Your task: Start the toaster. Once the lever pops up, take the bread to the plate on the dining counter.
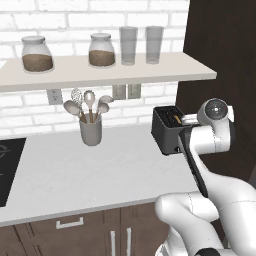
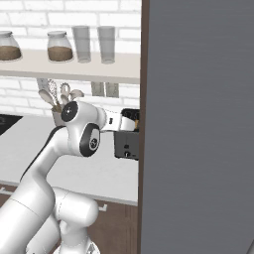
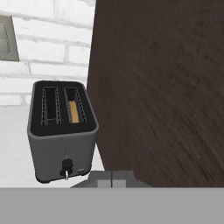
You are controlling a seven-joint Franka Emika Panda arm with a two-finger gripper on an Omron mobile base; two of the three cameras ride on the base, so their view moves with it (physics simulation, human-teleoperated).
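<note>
White arm (image 1: 210, 145) beside toaster (image 3: 61, 131) (gripper seemingly closed)

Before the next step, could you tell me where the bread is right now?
The bread sits low in the right-hand slot of the toaster in the hand view, beside the dark wood panel.

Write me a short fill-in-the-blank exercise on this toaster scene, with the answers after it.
1. The bread sits in the ____ slot of the toaster, seen in the hand view.
2. The lever sits near the ____ of its track.
3. The utensil crock stands below the ____.
4. The gripper jaws are ____.

Answers: right; bottom; shelf; shut
</note>
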